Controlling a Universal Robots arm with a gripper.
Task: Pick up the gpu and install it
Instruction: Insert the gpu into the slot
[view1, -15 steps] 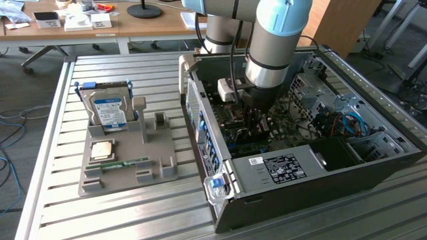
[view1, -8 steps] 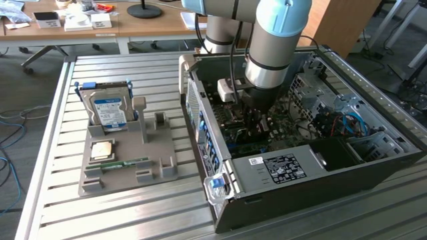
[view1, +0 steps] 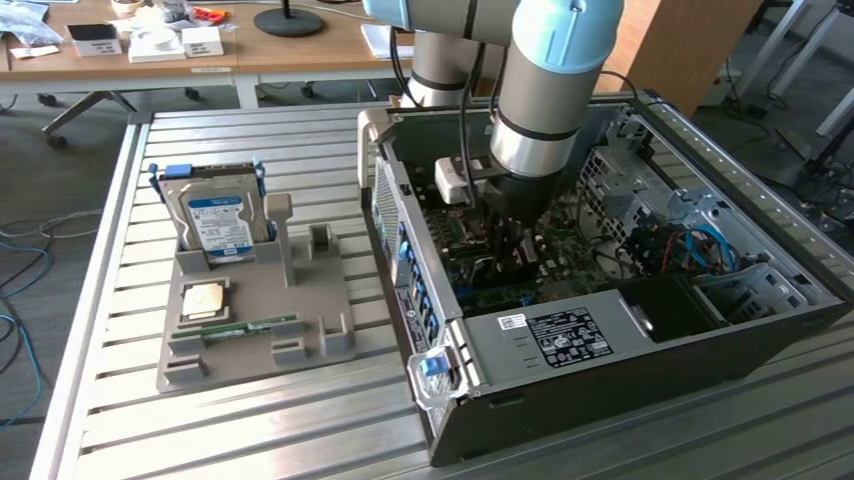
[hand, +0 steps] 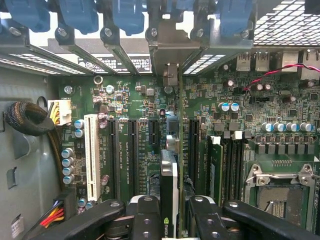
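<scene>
My gripper (view1: 513, 238) reaches down into the open computer case (view1: 400, 180), over the green motherboard (hand: 130, 100). The gpu (hand: 169, 182) stands edge-on between the black fingers (hand: 145, 215), and the gripper (hand: 169, 220) is shut on it. Its silvery end bracket (hand: 167, 70) points at the rear slot openings under the blue clips (hand: 127, 15). The card hangs in line with the black expansion slots (hand: 133, 150), close above the board. I cannot tell whether its lower edge touches a slot. In the exterior view the gpu (view1: 518, 262) is a dark shape under the wrist.
A grey fixture (view1: 254, 310) on the slatted table holds a hard drive (view1: 216, 222), a CPU (view1: 203, 300) and a green RAM stick (view1: 251, 327). Inside the case are a white slot (hand: 91, 155), installed RAM (hand: 216, 170), the CPU socket (hand: 282, 185), the power supply (view1: 567, 340) and loose cables (view1: 694, 245).
</scene>
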